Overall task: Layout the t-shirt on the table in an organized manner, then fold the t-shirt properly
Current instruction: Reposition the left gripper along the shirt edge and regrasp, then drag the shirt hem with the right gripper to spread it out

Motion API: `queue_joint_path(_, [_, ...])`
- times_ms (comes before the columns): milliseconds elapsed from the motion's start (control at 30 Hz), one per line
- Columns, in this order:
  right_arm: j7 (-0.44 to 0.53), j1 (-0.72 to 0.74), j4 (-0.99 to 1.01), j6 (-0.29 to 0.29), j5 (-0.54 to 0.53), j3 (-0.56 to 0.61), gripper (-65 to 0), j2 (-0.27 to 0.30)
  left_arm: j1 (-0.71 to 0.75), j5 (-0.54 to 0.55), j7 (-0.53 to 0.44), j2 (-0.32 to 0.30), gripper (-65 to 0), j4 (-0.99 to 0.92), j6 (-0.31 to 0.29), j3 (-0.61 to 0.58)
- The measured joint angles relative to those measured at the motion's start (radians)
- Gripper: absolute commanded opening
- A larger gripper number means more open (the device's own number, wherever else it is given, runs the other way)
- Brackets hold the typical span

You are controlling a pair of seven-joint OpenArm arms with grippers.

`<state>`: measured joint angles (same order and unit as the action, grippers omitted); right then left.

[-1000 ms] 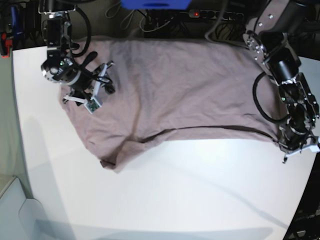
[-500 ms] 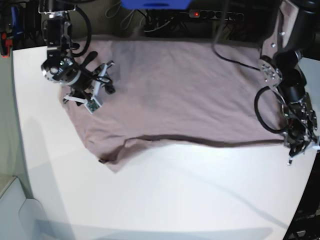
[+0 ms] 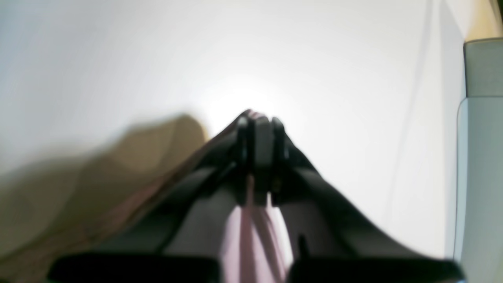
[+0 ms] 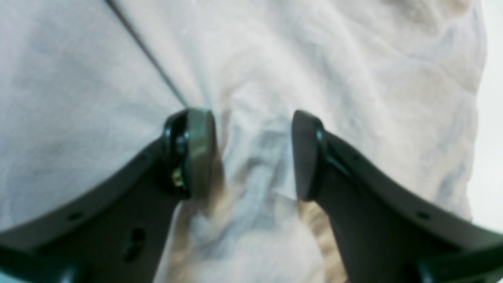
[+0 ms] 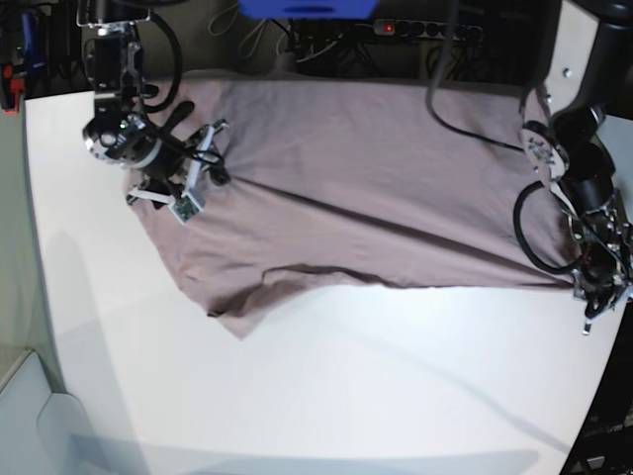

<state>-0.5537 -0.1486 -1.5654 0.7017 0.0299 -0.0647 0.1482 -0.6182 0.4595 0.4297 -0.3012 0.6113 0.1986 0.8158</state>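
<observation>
The mauve t-shirt (image 5: 366,178) lies spread across the back half of the white table (image 5: 346,386), its front hem stretched from left to right. My left gripper (image 5: 586,307) is at the table's right edge, shut on the shirt's right hem corner. In the left wrist view a strip of pink cloth (image 3: 253,236) is pinched in the left gripper (image 3: 257,133). My right gripper (image 5: 202,173) rests open on the shirt's left part. In the right wrist view the right gripper (image 4: 253,153) straddles wrinkled fabric (image 4: 353,78) near a seam.
A power strip (image 5: 425,30) and cables lie behind the table's back edge. A pale grey bin (image 5: 25,416) stands off the front left corner, also seen as the grey bin (image 3: 481,157) in the left wrist view. The table's right edge is just beside the left gripper.
My left gripper has pulled the hem corner further right and toward the front, drawing the front hem tauter. A long diagonal crease now crosses the shirt. The right gripper has stayed put.
</observation>
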Motion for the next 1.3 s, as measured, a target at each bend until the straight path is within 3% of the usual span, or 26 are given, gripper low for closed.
queue_joint_path(100, [0.01,-0.009,0.0,0.0,-0.001,0.0,-36.1,0.0,0.018,0.002,-0.001,0.0,-62.2,0.0,0.0,0.0])
queue_joint_path(167, [0.01,-0.01,0.0,0.0,-0.001,0.0,-36.1,0.0,0.041,0.002,-0.002,0.0,-55.4,0.0,0.0,0.0])
queue_joint_path(267, [0.008,-0.01,0.0,0.0,-0.001,0.0,-36.1,0.0,0.073,0.0,-0.002,0.0,-36.9,0.0,0.0,0.008])
queue_joint_path(367, [0.009,-0.01,0.0,0.0,-0.001,0.0,-36.1,0.0,0.074,0.006,-0.016,-0.001,-14.5,0.008,-0.003,0.003])
queue_joint_path(467, [0.008,-0.01,-0.002,0.0,-0.001,0.0,-36.1,0.0,0.074,0.009,0.04,-0.005,0.0,0.031,-0.012,0.005])
queue_joint_path(633, [0.006,-0.016,-0.008,0.0,-0.001,0.0,-36.1,0.0,0.109,0.0,0.171,-0.014,0.0,0.147,-0.001,0.008])
queue_joint_path(767, [0.004,-0.017,-0.011,0.0,0.0,0.0,-36.1,0.0,0.166,0.003,0.252,-0.001,0.0,0.345,0.0,0.009])
queue_joint_path(1133, [-0.03,-0.013,-0.081,0.0,0.019,0.003,-36.1,0.018,0.364,-0.003,0.405,0.104,0.0,0.756,-0.008,-0.007])
queue_joint_path(1300, [-0.031,0.051,-0.093,0.0,0.017,0.003,-36.1,0.023,0.5,-0.001,0.433,0.187,0.0,0.93,-0.008,-0.132])
